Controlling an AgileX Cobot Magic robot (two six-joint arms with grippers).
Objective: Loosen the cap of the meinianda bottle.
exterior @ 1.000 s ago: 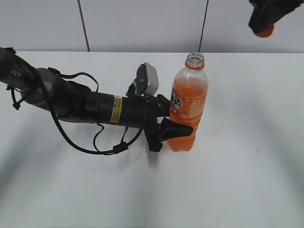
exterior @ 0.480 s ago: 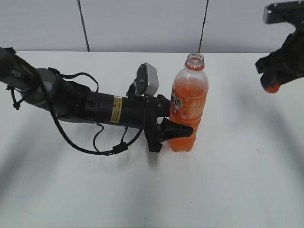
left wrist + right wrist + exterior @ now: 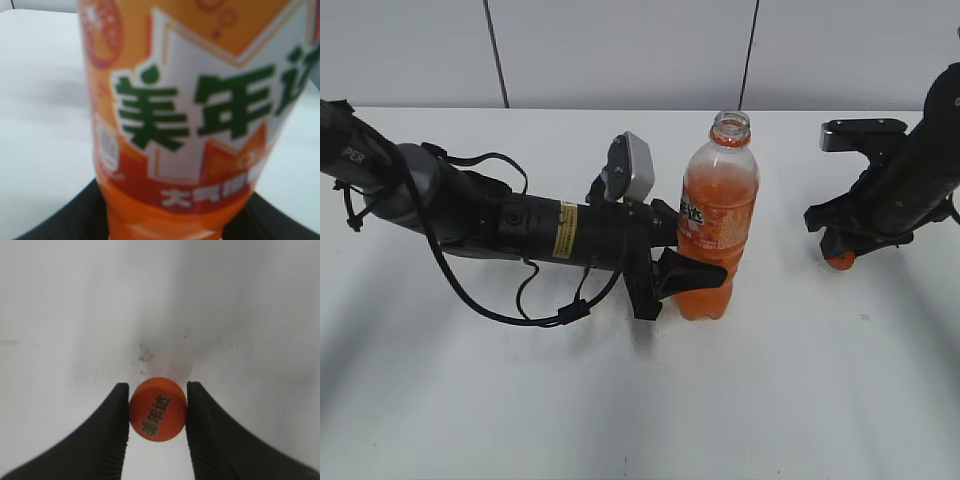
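I'm seeing the meinianda bottle (image 3: 717, 218) standing upright mid-bench (image 3: 620, 400), neck open, orange liquid inside, green characters on its orange-and-white label. My left tool (image 3: 688, 274) is clamping its lower body. My right tool (image 3: 157, 412) is pinching the cap (image 3: 158, 409), round, orange, printed top, low over the bench, well right of the bottle.

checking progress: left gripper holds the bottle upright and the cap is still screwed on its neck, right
Not quite. The cap is off: the exterior view shows the bottle with a bare, open neck, and the right wrist view shows the cap pinched in the right gripper, low over the table. The left gripper does hold the bottle upright.
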